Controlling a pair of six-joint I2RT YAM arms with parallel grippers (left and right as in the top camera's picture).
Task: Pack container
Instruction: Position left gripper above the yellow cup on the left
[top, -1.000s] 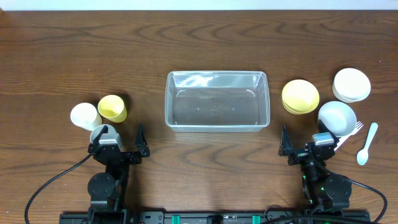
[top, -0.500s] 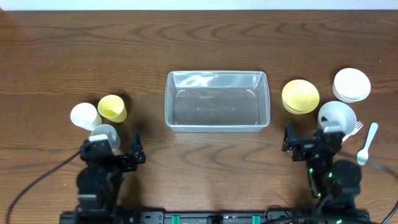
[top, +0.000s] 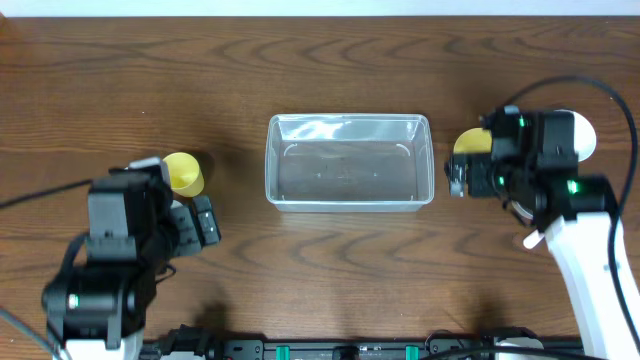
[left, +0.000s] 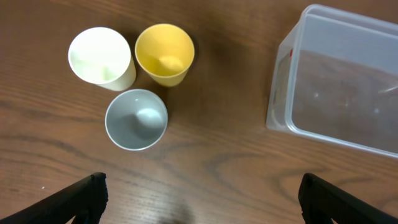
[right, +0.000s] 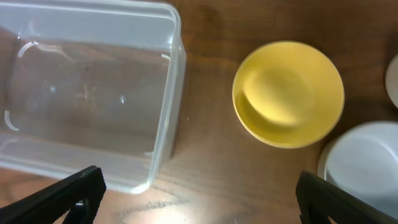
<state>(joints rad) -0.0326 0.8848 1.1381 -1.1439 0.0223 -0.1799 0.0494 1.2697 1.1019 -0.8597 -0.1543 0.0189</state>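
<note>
Surface: a dark wooden table (top: 320, 60) is shown, with the container (top: 349, 160) lying empty at its middle.
Overhead view, left: the left gripper (top: 197, 225) is held above the table, near a yellow cup (top: 182, 172); the neighbouring cups are hidden beneath the arm.
Overhead view, right: the right gripper (top: 458, 178) is held just beside the container's right wall, and a yellow bowl (top: 468, 143) is half covered by the arm.
Left wrist view: the jaws are spread wide and nothing is held between them. A white cup (left: 101, 57), the yellow cup and a grey cup (left: 136, 119) are clustered below, all upright and close together. The container's left end is seen well apart from them.
Right wrist view: the jaws are likewise spread wide and empty. The yellow bowl is seen beside the container's corner, apart from it, with a white bowl (right: 367, 162) at the frame edge.
Step in hand: approach is judged to be under way, since nothing has been packed.
Next move: a descent onto one cup or bowl is called for, with one finger placed inside its rim. The grey cup, standing nearest, could be taken without its neighbours being tipped.
</note>
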